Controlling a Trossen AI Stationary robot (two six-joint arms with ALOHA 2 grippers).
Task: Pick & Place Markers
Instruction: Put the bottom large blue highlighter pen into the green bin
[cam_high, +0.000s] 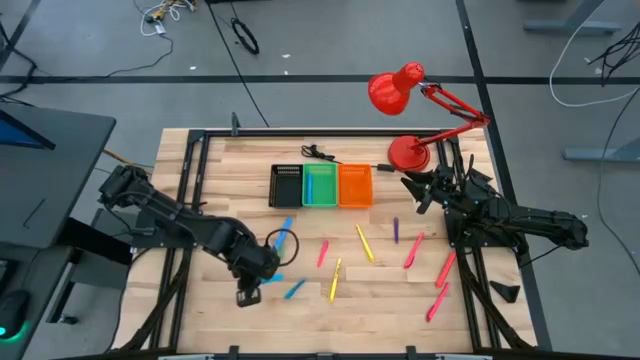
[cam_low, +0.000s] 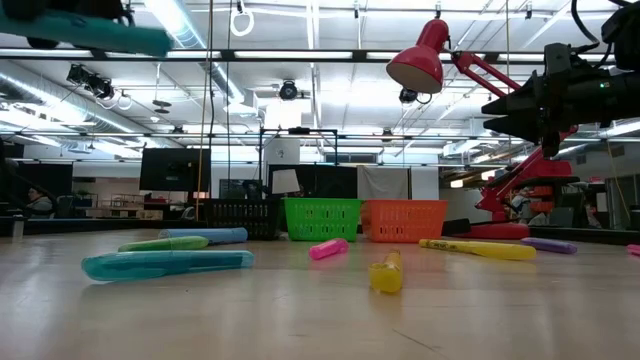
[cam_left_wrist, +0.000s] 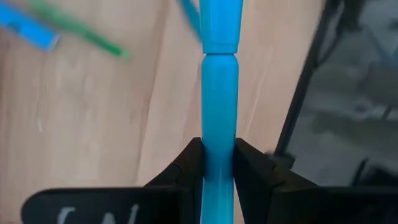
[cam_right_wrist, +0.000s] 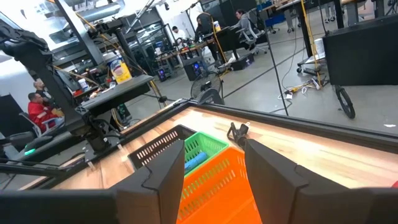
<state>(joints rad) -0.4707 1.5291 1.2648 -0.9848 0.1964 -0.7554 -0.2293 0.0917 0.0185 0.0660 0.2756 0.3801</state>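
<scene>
My left gripper (cam_high: 258, 278) (cam_left_wrist: 219, 165) hangs over the table's near left part, shut on a blue marker (cam_left_wrist: 219, 93) that shows high in the low view (cam_low: 100, 38). Other markers lie flat on the wood: a blue and a green one (cam_high: 283, 234), another blue one (cam_high: 294, 290), yellow ones (cam_high: 365, 243) (cam_high: 336, 279), pink ones (cam_high: 322, 252) (cam_high: 413, 250) (cam_high: 445, 268) and a purple one (cam_high: 396, 230). My right gripper (cam_high: 413, 190) (cam_right_wrist: 214, 162) waits open near the lamp base, by the orange bin (cam_right_wrist: 217, 180). My left gripper pinches the blue marker between its two fingers (cam_left_wrist: 189, 168) on the barrel near one end (cam_left_wrist: 219, 149). The rest of the marker, with its cap end (cam_left_wrist: 219, 25), sticks out beyond the fingertips. The marker is lifted clear of the table and lies about level in the low view.
A black bin (cam_high: 287, 185), a green bin (cam_high: 320, 185) and the orange bin (cam_high: 355, 185) stand in a row at the table's far middle. A red desk lamp (cam_high: 408, 152) stands at the far right. Black rails (cam_high: 185, 200) run along the table's sides.
</scene>
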